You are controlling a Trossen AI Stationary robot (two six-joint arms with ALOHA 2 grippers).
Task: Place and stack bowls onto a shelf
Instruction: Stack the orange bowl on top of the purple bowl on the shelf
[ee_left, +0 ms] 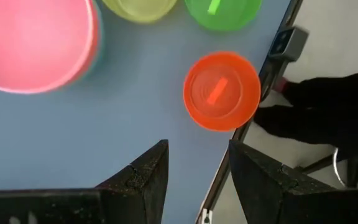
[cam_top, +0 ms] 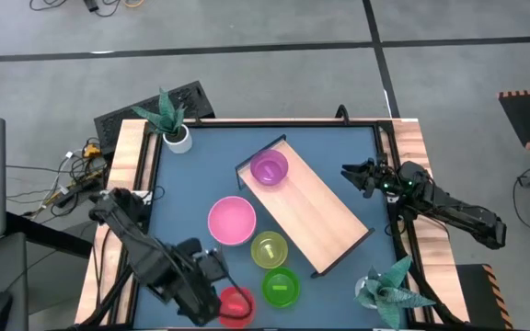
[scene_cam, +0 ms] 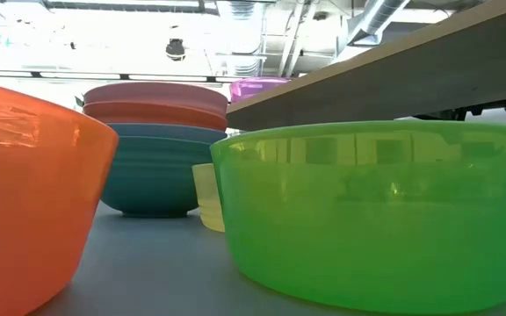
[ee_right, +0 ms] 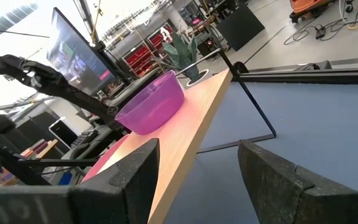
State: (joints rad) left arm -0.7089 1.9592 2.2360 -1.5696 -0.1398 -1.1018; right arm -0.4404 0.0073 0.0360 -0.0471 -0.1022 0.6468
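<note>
Left gripper [cam_top: 217,296]: fingers spread, holding nothing, high above and to the left of the red bowl [cam_top: 237,304] at the table's near edge.
Right gripper [cam_top: 352,175]: fingers parted, empty, at the right rail, near the shelf [cam_top: 325,216].
Shelf: lies diagonally on the blue table [cam_top: 182,188]; carries one purple bowl [cam_top: 269,169] at its far end.
Pink bowl [cam_top: 232,221]: beside the shelf (stacked on a teal one).
Yellow-green bowl [cam_top: 269,249]: between pink and green bowl [cam_top: 281,287].

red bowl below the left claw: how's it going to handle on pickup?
The red bowl looks like thin translucent plastic, so probably light and slightly flexible. Its glossy wall may slip between the left claw's open fingers. It stands upright on a flat base, so it likely slides rather than rolls.
</note>
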